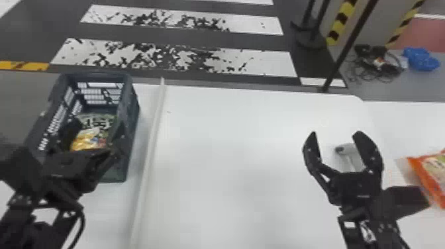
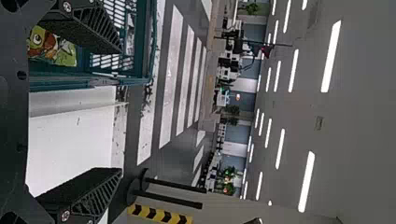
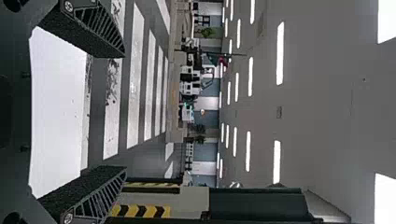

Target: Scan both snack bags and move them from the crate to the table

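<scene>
Holding right tool [image 1: 335, 133] spread and empty, left tool [image 1: 95, 134] likewise at crate [image 1: 131, 109] near desk's [image 1: 248, 149] left edge, likely for grasping bagged snacks [image 1: 89, 139].

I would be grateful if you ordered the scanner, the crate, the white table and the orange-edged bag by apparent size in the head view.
1. White table
2. Crate
3. Orange-edged bag, cut off by the view's right edge
4. Scanner, partly hidden
</scene>
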